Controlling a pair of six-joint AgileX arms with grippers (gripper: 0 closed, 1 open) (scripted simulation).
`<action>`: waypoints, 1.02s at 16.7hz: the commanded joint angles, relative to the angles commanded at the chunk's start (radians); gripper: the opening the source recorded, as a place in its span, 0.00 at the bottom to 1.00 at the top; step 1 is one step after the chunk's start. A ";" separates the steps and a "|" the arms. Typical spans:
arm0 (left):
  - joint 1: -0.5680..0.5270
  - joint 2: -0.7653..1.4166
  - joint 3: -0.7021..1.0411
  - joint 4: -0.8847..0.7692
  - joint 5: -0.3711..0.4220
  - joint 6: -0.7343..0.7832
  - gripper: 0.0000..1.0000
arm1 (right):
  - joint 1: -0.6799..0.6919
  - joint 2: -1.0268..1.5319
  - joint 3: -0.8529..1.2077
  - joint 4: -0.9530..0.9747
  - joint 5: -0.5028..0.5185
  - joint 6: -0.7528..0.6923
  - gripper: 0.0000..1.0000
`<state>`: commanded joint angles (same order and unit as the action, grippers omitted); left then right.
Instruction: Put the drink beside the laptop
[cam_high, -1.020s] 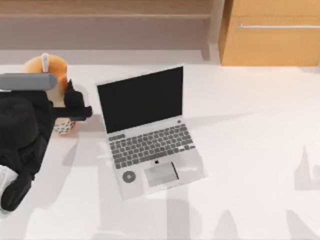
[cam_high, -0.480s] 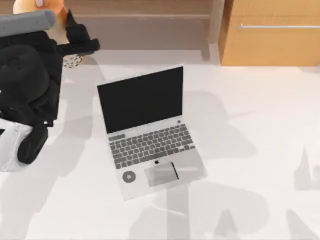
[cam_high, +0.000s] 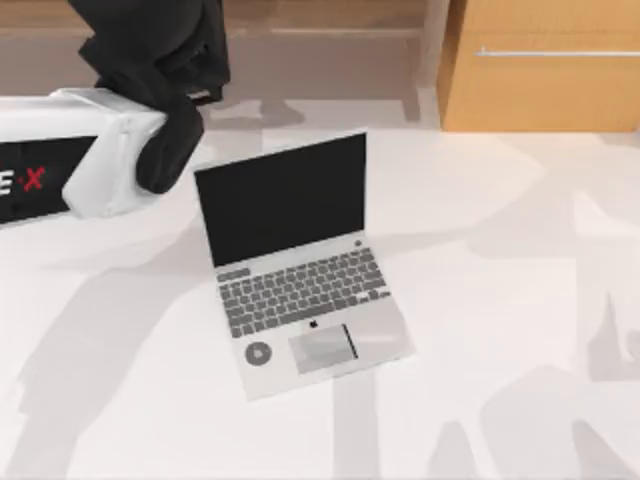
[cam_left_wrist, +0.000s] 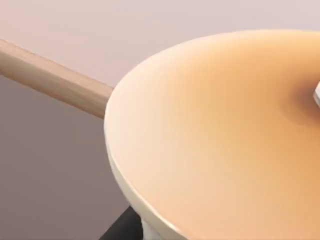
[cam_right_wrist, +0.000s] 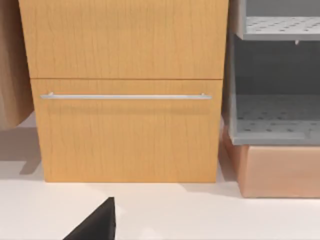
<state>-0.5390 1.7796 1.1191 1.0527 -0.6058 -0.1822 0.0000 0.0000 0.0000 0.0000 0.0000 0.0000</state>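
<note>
Lifted since a moment ago, my left arm now reaches over the bench's far left corner, its black wrist beyond the far edge. Close before the left wrist camera sits the drink, seen by its orange domed lid; whether the claw is clamped on it I cannot tell. Mid-bench, the laptop stands open. Facing the right wrist camera is a wooden drawer cabinet.

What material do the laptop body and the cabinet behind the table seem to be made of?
The laptop body looks like matte silver metal, perhaps aluminium: an even grey sheen without grain. The cabinet looks like light wood or wood veneer, with vertical grain lines, and its handle seems brushed metal.
</note>
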 joint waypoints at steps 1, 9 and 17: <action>-0.024 0.012 0.034 -0.015 -0.025 -0.009 0.00 | 0.000 0.000 0.000 0.000 0.000 0.000 1.00; -0.219 0.115 0.187 -0.172 -0.207 -0.082 0.00 | 0.000 0.000 0.000 0.000 0.000 0.000 1.00; -0.548 0.246 0.146 -0.491 -0.426 -0.173 0.00 | 0.000 0.000 0.000 0.000 0.000 0.000 1.00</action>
<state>-1.0865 2.0255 1.2654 0.5618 -1.0322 -0.3556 0.0000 0.0000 0.0000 0.0000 0.0000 0.0000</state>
